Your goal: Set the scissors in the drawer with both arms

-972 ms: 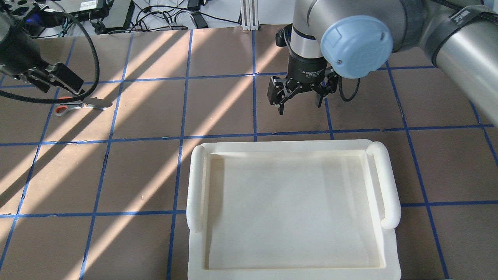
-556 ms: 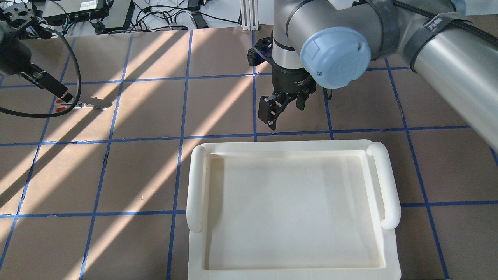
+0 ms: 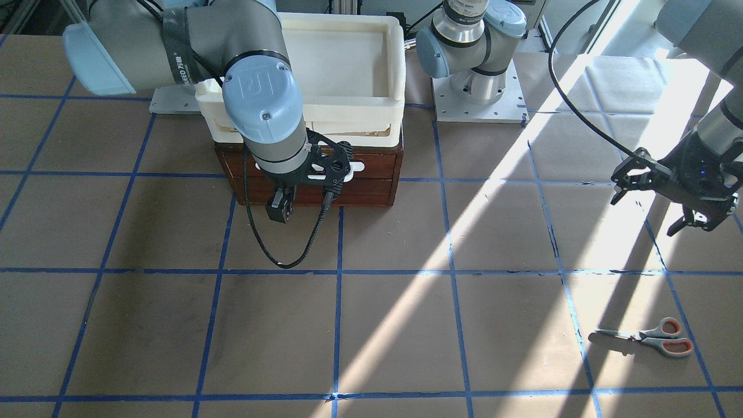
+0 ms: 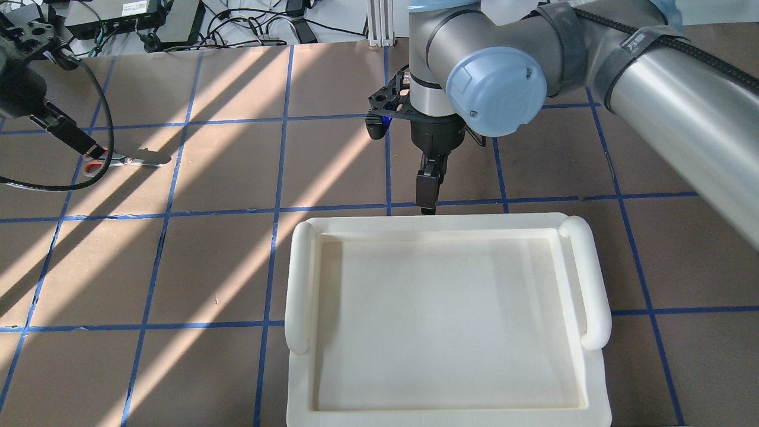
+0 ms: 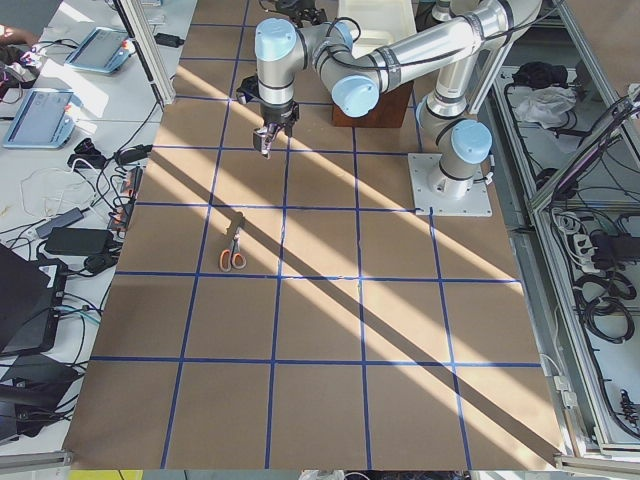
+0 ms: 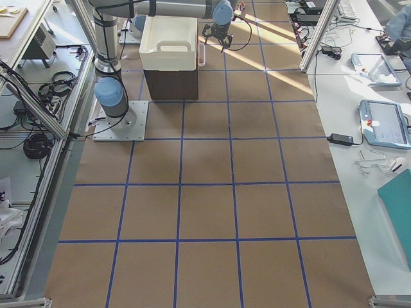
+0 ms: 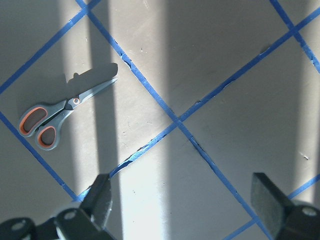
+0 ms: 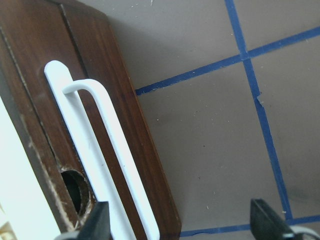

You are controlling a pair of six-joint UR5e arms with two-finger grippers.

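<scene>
The scissors (image 3: 644, 337) lie flat on the brown table, grey handles lined orange; they also show in the overhead view (image 4: 121, 159) and the left wrist view (image 7: 60, 117). My left gripper (image 3: 642, 216) (image 7: 185, 200) is open and empty, hovering above the table close to the scissors without touching them. The drawer (image 3: 371, 174) has a dark wood front and a white bar handle (image 8: 112, 155), and is closed. My right gripper (image 4: 427, 198) (image 8: 181, 220) is open and empty, just in front of the drawer front, its left finger (image 8: 97, 222) near the handle.
A cream plastic tray (image 4: 445, 224) sits on top of the wooden drawer cabinet (image 6: 170, 83) and hides it from overhead. Blue tape lines grid the table. Cables and electronics (image 4: 142, 18) lie beyond the far edge. The arm bases (image 3: 479, 87) stand on either side of the cabinet.
My right gripper has turned about its wrist to edge-on in the overhead view and moved toward the tray's front edge. My left gripper has also turned and is off to one side of the scissors.
</scene>
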